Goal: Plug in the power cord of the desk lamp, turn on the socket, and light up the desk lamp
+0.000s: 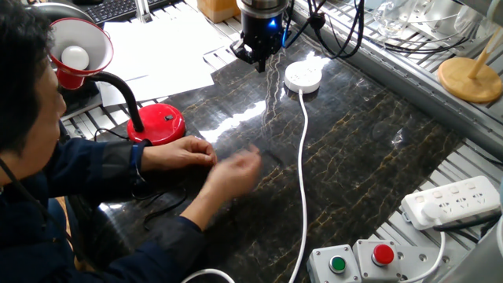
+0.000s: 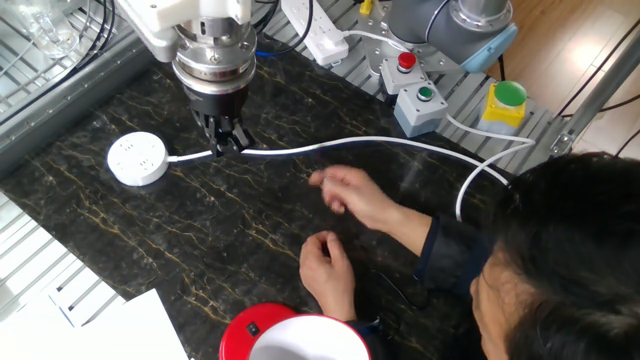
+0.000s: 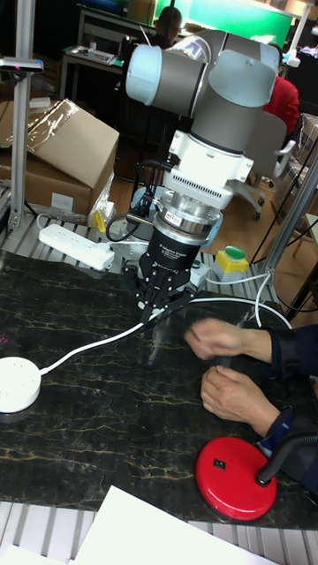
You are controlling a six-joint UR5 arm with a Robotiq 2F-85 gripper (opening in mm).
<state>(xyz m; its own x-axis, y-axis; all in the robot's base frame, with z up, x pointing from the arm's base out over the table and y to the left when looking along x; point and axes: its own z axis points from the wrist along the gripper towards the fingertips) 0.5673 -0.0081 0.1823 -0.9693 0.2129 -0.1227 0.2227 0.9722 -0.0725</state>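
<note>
The desk lamp stands at the left, with its red base (image 1: 157, 123) on the dark table and its red shade (image 1: 78, 49) raised on a black gooseneck. A loop of the thin black power cord (image 1: 163, 207) lies by a person's sleeve; I cannot make out its plug. The round white socket (image 1: 303, 76) sits at the far side with its thick white cable (image 1: 303, 157) trailing forward. My gripper (image 1: 259, 61) hangs just left of the socket, shut, with nothing visible between its fingers. In the other fixed view the gripper (image 2: 226, 141) is right of the socket (image 2: 137, 158), above the cable.
A person's two hands (image 1: 234, 169) move over the table's middle, between the lamp base and the cable. A white power strip (image 1: 452, 200) and a button box (image 1: 361, 261) lie at the near right. Papers (image 1: 169, 47) lie at the back left.
</note>
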